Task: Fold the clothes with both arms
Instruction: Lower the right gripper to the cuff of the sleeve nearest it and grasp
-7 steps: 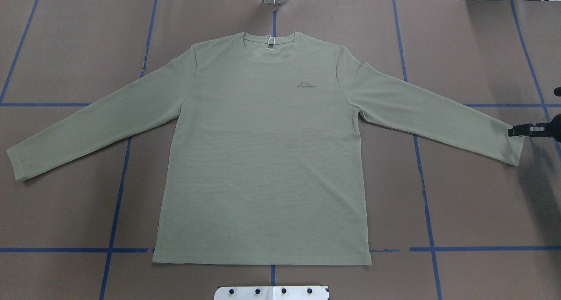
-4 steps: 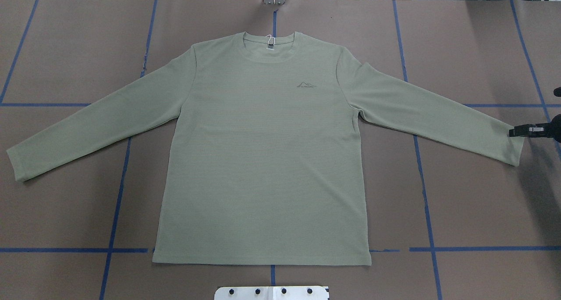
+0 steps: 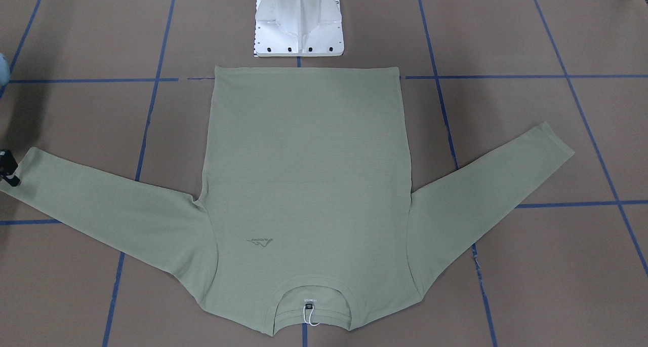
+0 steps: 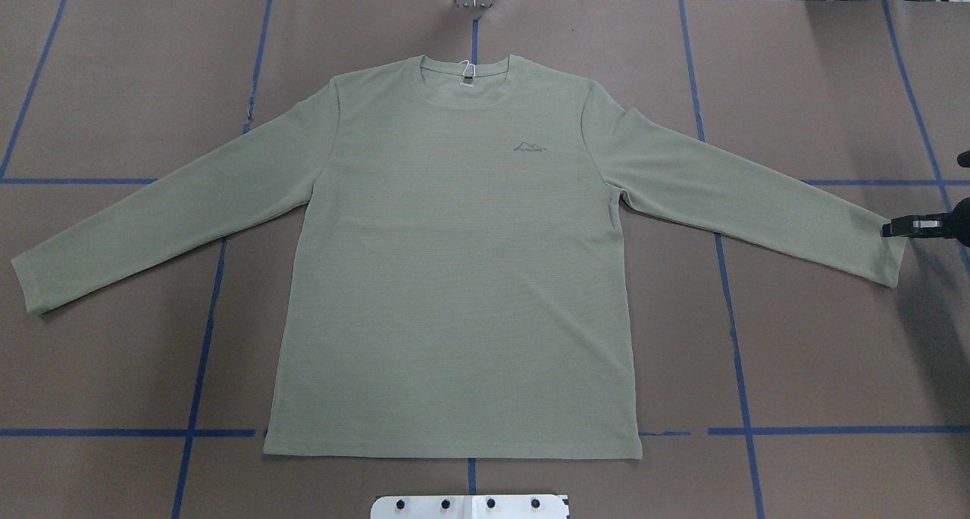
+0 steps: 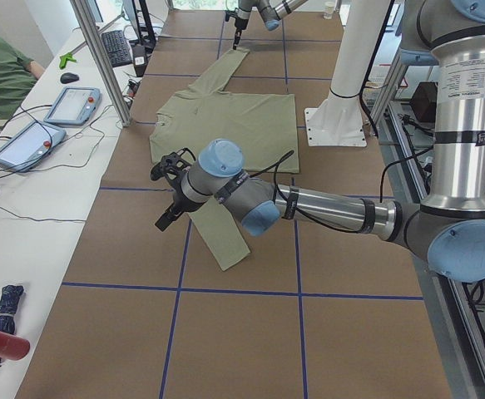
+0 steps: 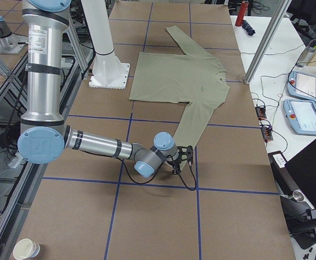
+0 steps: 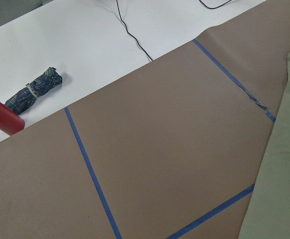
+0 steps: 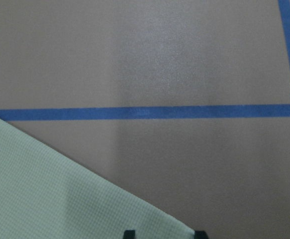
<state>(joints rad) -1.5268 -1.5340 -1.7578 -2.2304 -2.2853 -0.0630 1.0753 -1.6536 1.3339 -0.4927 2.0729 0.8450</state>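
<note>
Nearest the robot stood the white pedestal base (image 4: pixel 470 506). Just beyond it lay the hem of the sage-green shirt (image 4: pixel 455 276), on the brown-papered table (image 4: pixel 818 337) marked with blue tape lines (image 4: pixel 833 430). The shirt lay flat and face up, its body square to the grid, with both sleeves spread outward and slanting back toward the near side.

At the end of the right sleeve (image 4: pixel 758 201), the right gripper (image 4: pixel 896 226) sat low at the far corner of the cuff. In the wrist view its fingertips (image 8: pixel 129 233) stood apart, with the cuff corner between them.

The left gripper (image 5: pixel 159 199) hung over the table just beside the left sleeve (image 4: pixel 151 208), partway along it. Whether its claw was apart or together could not be told.

Farther off, the chest logo (image 4: pixel 530 148) sat right of centre. The neck tag (image 4: pixel 467 76) with its white loop lay inside the far collar.
</note>
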